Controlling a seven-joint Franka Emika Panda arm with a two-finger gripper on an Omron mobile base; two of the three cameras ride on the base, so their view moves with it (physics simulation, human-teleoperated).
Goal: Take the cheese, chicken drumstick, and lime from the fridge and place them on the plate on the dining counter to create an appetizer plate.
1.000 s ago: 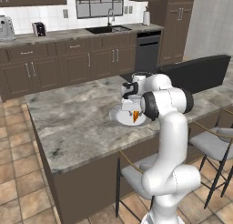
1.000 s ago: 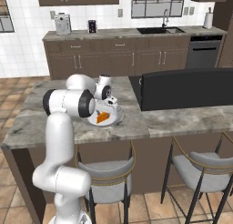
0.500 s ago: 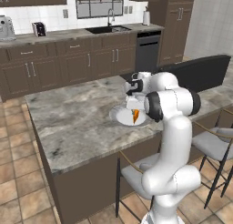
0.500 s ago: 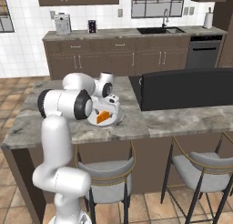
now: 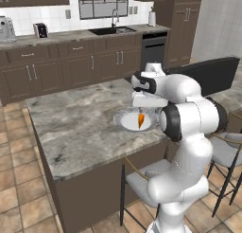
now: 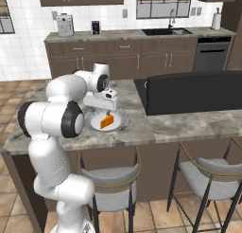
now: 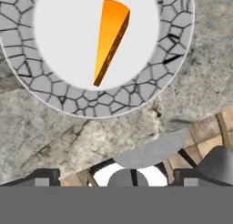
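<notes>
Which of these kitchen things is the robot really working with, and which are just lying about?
Job in hand: cheese, plate, dining counter, open claw.
Lying about: stools, sink, toaster, dishwasher.

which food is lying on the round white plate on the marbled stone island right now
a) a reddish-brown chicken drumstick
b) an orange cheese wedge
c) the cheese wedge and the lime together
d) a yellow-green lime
b, the small orange triangular cheese wedge lies alone on the round white plate with the cracked grey rim, and no lime or drumstick is on it.
</notes>
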